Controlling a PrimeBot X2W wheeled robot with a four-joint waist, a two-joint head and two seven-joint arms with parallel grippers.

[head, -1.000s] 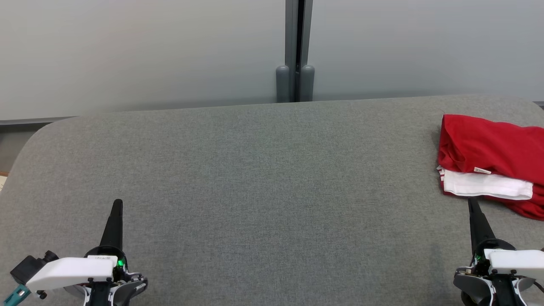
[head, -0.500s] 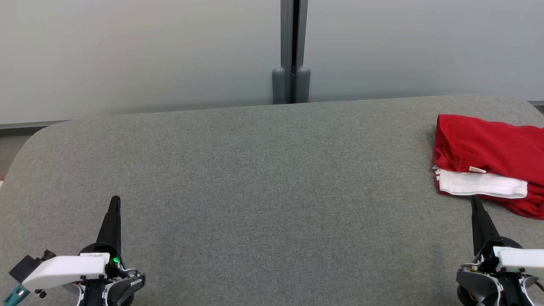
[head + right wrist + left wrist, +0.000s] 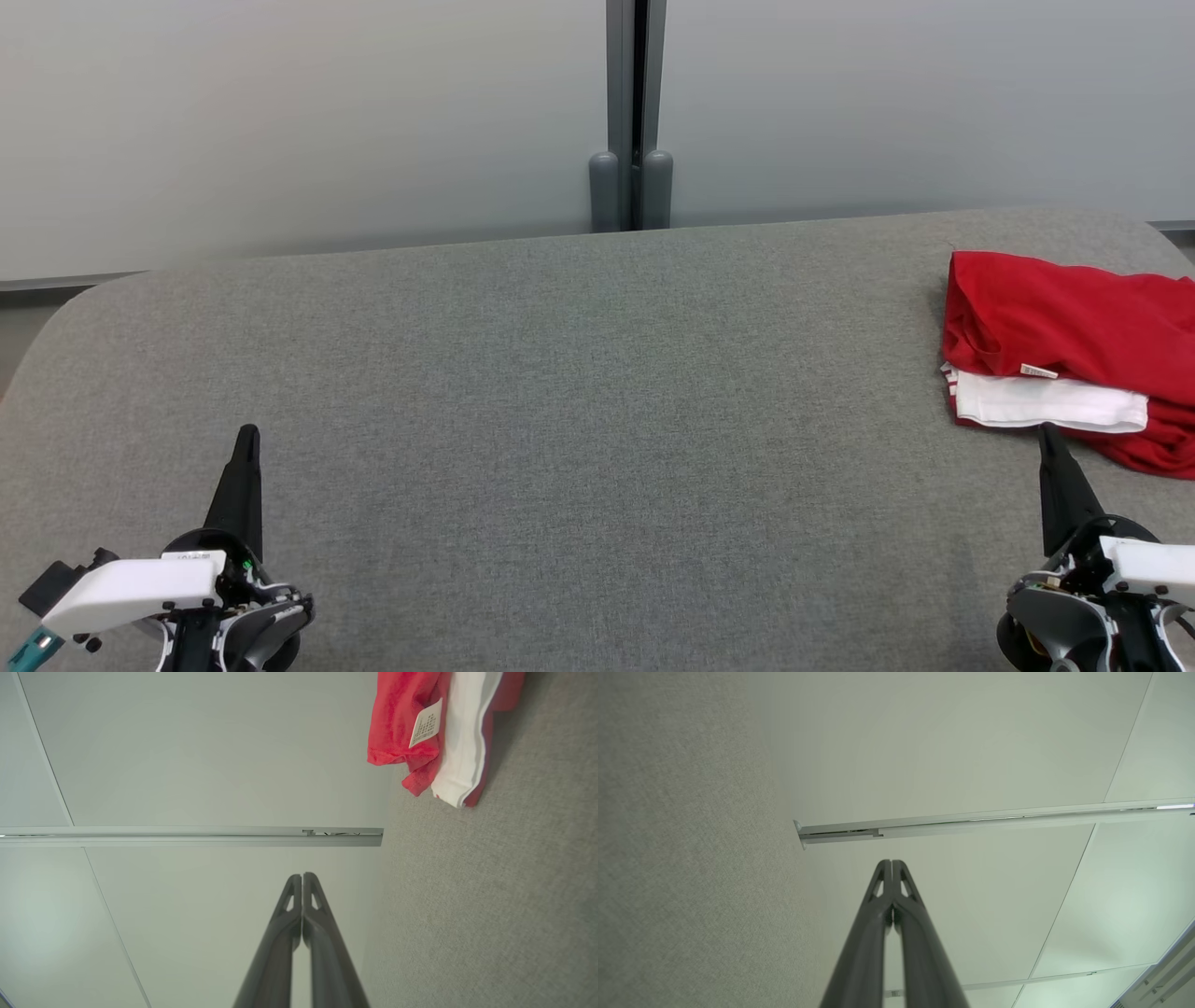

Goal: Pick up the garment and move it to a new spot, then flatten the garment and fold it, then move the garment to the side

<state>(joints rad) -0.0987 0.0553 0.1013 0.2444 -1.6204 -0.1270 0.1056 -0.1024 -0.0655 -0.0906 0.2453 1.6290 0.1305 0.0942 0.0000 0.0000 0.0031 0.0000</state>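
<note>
Garment [image 3: 1064, 327]: red, with a white panel [image 3: 1046, 409] and a small care label [image 3: 1038, 371]. It is found as a compact, layered bundle at the right edge of the grey fabric-covered surface [image 3: 597, 373], toward the far right corner. It is judged already folded and set aside, so the step in hand is taken to be the close of the move to the side.

To do that step well:
- The bundle is best left undisturbed, because loose knit layers shift under a light brush.
- Any move of the right arm is best drawn toward the near edge, away from the white hem, and not swept across it.
- If the fold is to be tidied, the hem should be pressed from above rather than pushed sideways.

Right gripper [image 3: 1044, 431]: placed near the near right corner, its fingers pointing toward the far edge. The tip is seen just short of the white hem. In the right wrist view the garment [image 3: 420, 728] lies ahead and off to one side, apart from the fingertips. The fingers are pressed together on nothing.

Left gripper [image 3: 247, 435]: placed near the near left corner, well apart from the garment and pointing the same way. In the left wrist view its fingers [image 3: 883, 891] are closed tip to tip, with nothing held.
</note>
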